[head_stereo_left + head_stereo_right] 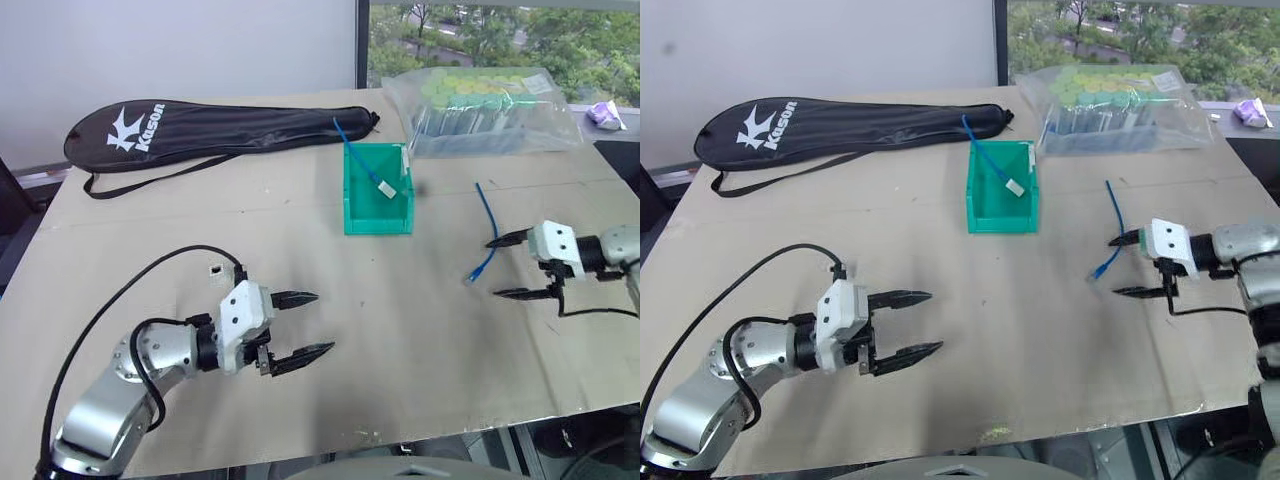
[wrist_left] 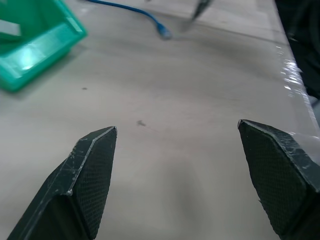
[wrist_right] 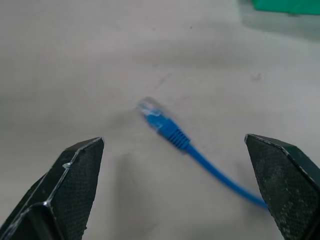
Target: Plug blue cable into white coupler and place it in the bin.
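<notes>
The blue cable [image 1: 493, 226] lies loose on the brown table at the right, its clear plug [image 3: 150, 107] toward the front. My right gripper [image 1: 492, 268] is open just right of that plug, its fingers either side of it and empty. The white coupler [image 1: 215, 270] sits alone on the table at the left, behind my left gripper [image 1: 325, 322] and beside its black cord. That gripper is open, points right and holds nothing. The green bin [image 1: 377, 225] stands in the middle toward the back, its low wall facing me.
Inside the bin lies another blue cable with a white block [image 1: 385, 186] on its end. A black racket bag [image 1: 220, 130] lies at the back left, a clear bag of green-capped tubes [image 1: 480, 105] at the back right. The table's front edge [image 1: 400, 440] runs close below the grippers.
</notes>
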### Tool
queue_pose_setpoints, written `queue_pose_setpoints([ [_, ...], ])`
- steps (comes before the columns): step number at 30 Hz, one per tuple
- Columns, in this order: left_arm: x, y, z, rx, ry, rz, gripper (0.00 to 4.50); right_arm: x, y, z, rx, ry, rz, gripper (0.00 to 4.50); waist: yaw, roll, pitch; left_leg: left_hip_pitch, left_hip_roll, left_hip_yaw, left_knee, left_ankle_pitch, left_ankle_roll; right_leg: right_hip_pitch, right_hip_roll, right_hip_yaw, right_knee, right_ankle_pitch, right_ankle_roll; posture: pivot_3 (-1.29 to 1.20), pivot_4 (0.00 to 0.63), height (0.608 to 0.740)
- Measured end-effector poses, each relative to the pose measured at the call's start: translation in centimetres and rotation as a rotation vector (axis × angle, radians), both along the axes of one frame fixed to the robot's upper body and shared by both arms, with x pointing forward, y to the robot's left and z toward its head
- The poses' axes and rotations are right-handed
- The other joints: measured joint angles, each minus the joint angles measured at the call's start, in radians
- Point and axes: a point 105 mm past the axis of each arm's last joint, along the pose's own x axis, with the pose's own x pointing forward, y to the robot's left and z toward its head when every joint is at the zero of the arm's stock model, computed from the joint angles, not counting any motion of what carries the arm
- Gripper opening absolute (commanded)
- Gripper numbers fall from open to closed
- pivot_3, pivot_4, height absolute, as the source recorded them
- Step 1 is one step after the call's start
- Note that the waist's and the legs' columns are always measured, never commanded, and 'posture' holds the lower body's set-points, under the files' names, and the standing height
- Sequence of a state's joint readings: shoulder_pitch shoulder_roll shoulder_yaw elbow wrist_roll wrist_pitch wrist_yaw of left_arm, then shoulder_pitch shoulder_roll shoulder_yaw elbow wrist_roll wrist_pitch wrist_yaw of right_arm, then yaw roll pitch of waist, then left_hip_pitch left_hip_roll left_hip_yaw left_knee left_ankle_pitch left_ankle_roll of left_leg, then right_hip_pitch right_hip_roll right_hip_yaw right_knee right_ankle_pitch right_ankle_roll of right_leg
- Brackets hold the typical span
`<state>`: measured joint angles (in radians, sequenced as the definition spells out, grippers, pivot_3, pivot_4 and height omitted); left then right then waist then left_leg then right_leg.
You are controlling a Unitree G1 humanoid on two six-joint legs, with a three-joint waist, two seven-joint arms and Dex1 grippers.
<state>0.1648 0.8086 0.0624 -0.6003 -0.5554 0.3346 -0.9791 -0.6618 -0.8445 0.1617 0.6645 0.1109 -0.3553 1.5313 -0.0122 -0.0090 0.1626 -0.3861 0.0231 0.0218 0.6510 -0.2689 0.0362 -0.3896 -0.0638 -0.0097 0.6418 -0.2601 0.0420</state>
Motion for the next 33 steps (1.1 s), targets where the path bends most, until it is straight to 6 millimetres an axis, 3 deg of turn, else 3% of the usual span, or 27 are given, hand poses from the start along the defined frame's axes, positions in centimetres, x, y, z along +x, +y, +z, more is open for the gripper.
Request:
queue_pose_setpoints([
  [10, -0.3, -0.3, 0.4, 0.002, 0.008, -0.02, 3.98, 2.2, 1.6, -0.6, -0.178, 0.021, 0.116, 4.46, -0.001, 0.001, 0.003, 0.001, 0.0, 0.001, 0.001, 0.002, -0.003, 0.0, -0.001, 0.0, 0.001, 0.0, 0.0, 0.0, 0.15, 0.74],
  [13, -0.3, -0.3, 0.5, -0.002, 0.003, -0.015, 3.98, 2.3, 1.9, -0.7, -0.219, 0.028, 0.148, 3.62, -0.001, 0.001, 0.003, 0.001, 0.0, 0.0, 0.002, 0.002, -0.003, 0.001, -0.001, 0.0, 0.001, 0.0, 0.0, 0.0, 0.15, 0.74],
  [20, -0.1, -0.4, 0.5, -0.005, -0.01, 0.005, 3.98, 2.1, 2.1, -1.3, -0.305, 0.07, 0.203, 0.27, -0.005, 0.0, 0.003, 0.006, 0.0, 0.001, 0.003, 0.0, -0.001, 0.006, -0.005, 0.0, 0.001, 0.001, -0.002, 0.0, 0.15, 0.74],
  [21, -0.1, -0.4, 0.5, -0.006, -0.012, 0.006, 3.98, 2.1, 2.1, -1.3, -0.309, 0.073, 0.204, 0.05, -0.005, 0.0, 0.003, 0.007, 0.0, 0.001, 0.003, 0.001, -0.001, 0.006, -0.005, 0.0, 0.001, 0.001, -0.003, 0.0, 0.15, 0.74],
  [29, 0.0, -0.4, 0.5, -0.002, -0.019, 0.016, 3.98, 2.1, 2.5, -1.2, -0.262, 0.096, 0.187, 0.05, -0.007, 0.0, 0.003, 0.006, 0.001, 0.0, 0.004, 0.001, -0.002, 0.006, -0.004, 0.001, 0.002, 0.004, -0.002, 0.0, 0.15, 0.74],
  [33, 0.2, -0.1, 0.6, 0.005, -0.025, 0.027, 3.98, 2.3, 5.5, -1.4, -0.117, 0.14, 0.185, 0.05, -0.012, 0.0, 0.003, 0.005, 0.002, 0.0, 0.002, 0.002, -0.002, 0.004, -0.003, 0.002, 0.002, 0.004, -0.001, 0.0, 0.15, 0.74],
])
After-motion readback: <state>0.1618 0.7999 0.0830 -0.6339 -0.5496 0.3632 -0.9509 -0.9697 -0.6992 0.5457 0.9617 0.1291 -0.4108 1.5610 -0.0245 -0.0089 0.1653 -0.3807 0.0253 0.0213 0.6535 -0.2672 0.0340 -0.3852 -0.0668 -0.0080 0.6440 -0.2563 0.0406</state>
